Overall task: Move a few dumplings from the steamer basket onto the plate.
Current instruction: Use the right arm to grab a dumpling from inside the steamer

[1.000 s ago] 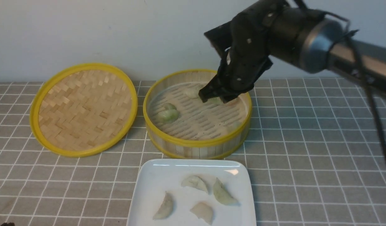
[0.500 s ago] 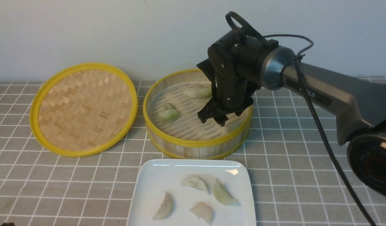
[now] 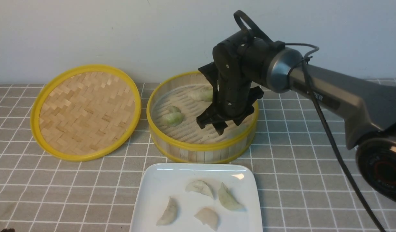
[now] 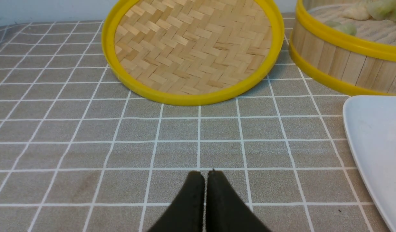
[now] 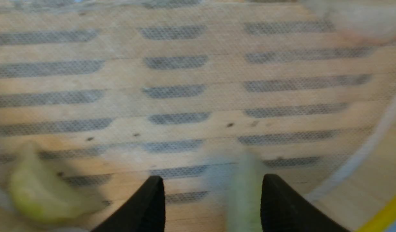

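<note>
My right fingers (image 5: pixel 146 206) stand spread low inside the round, yellow-rimmed bamboo steamer basket (image 3: pixel 201 147), close to its near right wall. A blurred pale green dumpling (image 5: pixel 244 190) sits between them, with a gap on one side. My left fingers (image 4: pixel 198 199) are pressed together over the grey tiled bench (image 3: pixel 313 161), which is open to the left. A shallow woven bamboo disc (image 3: pixel 85 111) lies left of the basket. The glossy white square plate (image 3: pixel 146 193), just in front, carries four pale pleated crescent dumplings (image 3: pixel 200 187). Greener ones (image 3: pixel 172 118) rest on the basket's slatted floor.
</note>
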`<move>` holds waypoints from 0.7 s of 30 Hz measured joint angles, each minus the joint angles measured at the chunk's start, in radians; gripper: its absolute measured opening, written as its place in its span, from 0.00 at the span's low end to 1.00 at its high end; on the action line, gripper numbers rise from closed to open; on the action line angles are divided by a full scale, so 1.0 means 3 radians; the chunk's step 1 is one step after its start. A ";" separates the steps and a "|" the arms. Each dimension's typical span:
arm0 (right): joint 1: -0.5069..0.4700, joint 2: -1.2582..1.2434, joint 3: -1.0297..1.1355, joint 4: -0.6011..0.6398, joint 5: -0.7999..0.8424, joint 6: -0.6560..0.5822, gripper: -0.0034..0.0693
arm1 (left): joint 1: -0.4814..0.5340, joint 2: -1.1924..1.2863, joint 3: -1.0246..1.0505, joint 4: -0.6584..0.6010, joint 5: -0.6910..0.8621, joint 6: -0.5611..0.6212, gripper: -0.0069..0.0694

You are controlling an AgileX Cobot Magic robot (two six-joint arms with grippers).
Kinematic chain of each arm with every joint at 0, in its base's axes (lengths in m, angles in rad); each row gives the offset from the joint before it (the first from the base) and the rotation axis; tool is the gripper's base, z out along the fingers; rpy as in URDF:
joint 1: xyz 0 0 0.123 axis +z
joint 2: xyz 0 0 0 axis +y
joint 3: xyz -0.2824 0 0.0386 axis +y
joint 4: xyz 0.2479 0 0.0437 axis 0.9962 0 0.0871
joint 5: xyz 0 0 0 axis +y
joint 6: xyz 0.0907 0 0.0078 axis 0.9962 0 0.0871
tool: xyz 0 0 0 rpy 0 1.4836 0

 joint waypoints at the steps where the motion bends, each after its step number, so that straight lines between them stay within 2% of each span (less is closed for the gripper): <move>1: 0.0000 0.0000 0.0000 -0.0044 0.0000 0.0009 0.56 | 0.0000 0.0000 0.0000 0.0000 0.0000 0.0000 0.08; 9: 0.0000 0.0001 0.0000 -0.0167 0.0000 -0.0030 0.56 | 0.0000 0.0000 0.0000 0.0000 0.0000 0.0000 0.08; 21: -0.0078 0.0001 0.0013 -0.0130 0.0000 -0.0052 0.56 | 0.0000 0.0000 0.0000 0.0000 0.0000 0.0000 0.08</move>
